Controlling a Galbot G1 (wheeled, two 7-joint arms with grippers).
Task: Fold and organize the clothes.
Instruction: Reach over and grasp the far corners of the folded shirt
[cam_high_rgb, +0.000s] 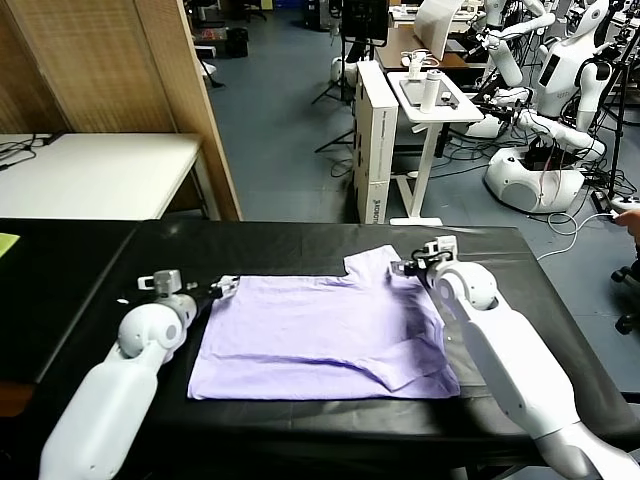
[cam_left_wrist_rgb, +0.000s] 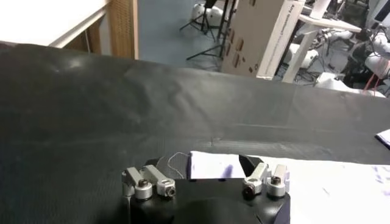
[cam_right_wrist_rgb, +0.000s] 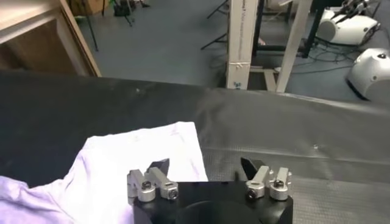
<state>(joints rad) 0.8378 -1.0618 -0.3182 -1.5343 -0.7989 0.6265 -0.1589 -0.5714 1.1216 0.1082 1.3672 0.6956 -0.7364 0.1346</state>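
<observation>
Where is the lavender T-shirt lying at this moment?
In the head view, the T-shirt lies on the black table, between the left gripper and the right gripper.

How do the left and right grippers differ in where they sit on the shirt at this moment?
The left gripper sits at the far left corner of the T-shirt, a straight edge; the right gripper sits at the far right, beside the sleeve that sticks out toward the table's back. In the wrist views, only a narrow strip of fabric lies between the left fingers, while a broad sleeve flap lies by the right ones. Both are open, low over the cloth.
</observation>
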